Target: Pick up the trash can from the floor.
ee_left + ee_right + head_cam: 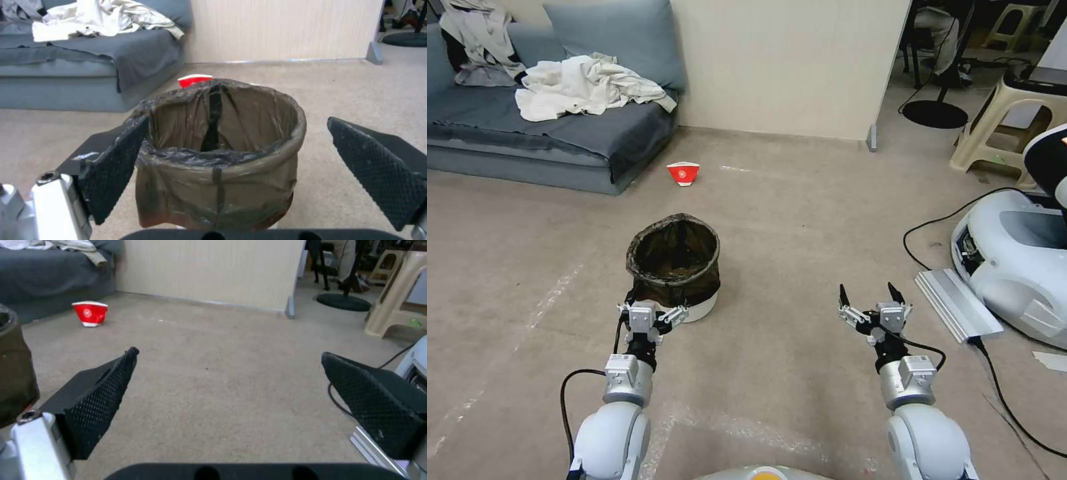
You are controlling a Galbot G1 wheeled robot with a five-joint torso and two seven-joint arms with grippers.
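Observation:
The trash can [674,261] stands upright on the floor [800,220], a small white bin lined with a crinkled dark brown bag folded over its rim. My left gripper [652,308] is low at the can's near side and open. In the left wrist view the trash can [218,166] stands between the spread fingers [113,166], with its rim close against one pad and well apart from the other. My right gripper [867,291] hangs open over bare floor to the right of the can, holding nothing. The right wrist view has the trash can [13,370] at its edge.
A red-and-white paper bowl [683,173] sits on the floor beyond the can. A grey sofa [554,133] with crumpled cloths is at the far left. At the right are a white machine base [1014,260], a black cable [934,227], a grey flat panel [957,303] and a beige stool [1007,113].

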